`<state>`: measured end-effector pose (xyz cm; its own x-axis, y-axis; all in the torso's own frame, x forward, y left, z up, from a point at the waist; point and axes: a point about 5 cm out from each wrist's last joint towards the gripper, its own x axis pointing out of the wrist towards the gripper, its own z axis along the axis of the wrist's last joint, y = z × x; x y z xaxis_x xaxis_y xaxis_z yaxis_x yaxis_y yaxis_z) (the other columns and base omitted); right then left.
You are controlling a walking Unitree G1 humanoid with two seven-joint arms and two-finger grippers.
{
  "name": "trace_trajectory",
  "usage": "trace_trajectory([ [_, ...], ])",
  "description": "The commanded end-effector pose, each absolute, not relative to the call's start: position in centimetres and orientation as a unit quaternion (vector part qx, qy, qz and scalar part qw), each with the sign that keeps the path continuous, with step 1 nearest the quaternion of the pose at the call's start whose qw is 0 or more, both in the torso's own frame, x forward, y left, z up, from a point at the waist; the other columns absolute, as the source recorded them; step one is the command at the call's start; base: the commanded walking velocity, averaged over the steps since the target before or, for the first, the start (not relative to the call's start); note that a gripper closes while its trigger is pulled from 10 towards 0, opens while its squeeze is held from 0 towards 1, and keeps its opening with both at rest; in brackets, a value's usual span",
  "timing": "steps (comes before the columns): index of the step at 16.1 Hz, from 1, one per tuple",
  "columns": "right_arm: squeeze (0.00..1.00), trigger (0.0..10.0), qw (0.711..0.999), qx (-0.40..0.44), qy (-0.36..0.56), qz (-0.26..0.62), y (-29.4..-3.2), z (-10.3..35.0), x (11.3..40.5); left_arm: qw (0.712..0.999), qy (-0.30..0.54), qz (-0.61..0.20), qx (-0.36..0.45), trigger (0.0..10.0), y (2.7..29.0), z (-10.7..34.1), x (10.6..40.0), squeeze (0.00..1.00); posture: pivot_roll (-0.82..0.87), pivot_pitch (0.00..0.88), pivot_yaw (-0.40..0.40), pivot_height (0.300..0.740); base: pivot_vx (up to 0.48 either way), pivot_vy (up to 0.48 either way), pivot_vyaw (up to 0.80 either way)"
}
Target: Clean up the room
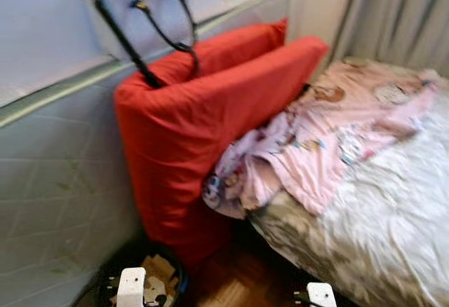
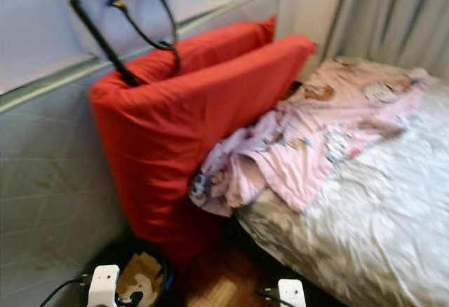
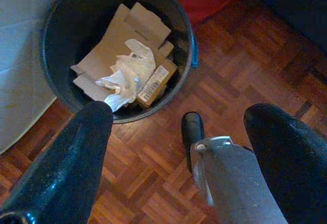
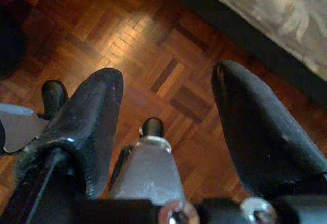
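A black waste bin [image 3: 61,88] stands on the parquet beside the red mattress and holds cardboard pieces [image 3: 138,27] and crumpled white paper [image 3: 127,75]. My left gripper [image 3: 179,114] hangs open and empty well above the floor, higher than the bin's rim. On the other side my right gripper [image 4: 166,73] is open too, with nothing between its fingers, over bare parquet near the bed's edge. Pink clothes [image 1: 330,139] lie rumpled across the bed [image 1: 393,209], with one end drooping over the corner. The bin [image 1: 151,279] also sits at the foot of the mattress in the eye views.
One big red folded mattress leans upright between the bed and a pale padded wall panel [image 1: 56,181]. A light bag with black handles [image 1: 151,19] rests on top behind it. Grey curtains [image 1: 400,12] hang at the back right. A narrow strip of parquet [image 1: 238,282] lies between bin and bed.
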<state>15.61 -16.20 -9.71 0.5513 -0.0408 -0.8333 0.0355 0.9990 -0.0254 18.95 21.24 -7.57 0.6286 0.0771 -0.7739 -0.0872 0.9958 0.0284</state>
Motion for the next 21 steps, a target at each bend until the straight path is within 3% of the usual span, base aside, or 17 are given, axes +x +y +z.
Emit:
trace_trajectory([
  [1,0.0,10.0,0.883,-0.001,0.468,-0.021,-16.1,-9.6,15.7,0.899,0.436,0.045,0.001,10.0,21.5,-7.7,18.7,0.0,-0.03,0.0,0.032,0.74,0.33,0.0,0.0],
  [18,0.0,10.0,0.889,-0.006,0.457,-0.006,-15.8,-9.3,16.5,0.9,0.432,0.049,-0.004,10.0,21.5,-7.6,18.9,0.0,-0.03,0.0,0.025,0.74,0.359,0.0,0.05],
  [21,0.0,10.0,0.893,0.006,0.449,-0.02,-15.8,-9.1,17.0,0.904,0.424,0.045,-0.002,10.0,21.5,-7.4,19.1,0.0,-0.02,0.0,0.026,0.74,0.084,0.0,0.0],
])
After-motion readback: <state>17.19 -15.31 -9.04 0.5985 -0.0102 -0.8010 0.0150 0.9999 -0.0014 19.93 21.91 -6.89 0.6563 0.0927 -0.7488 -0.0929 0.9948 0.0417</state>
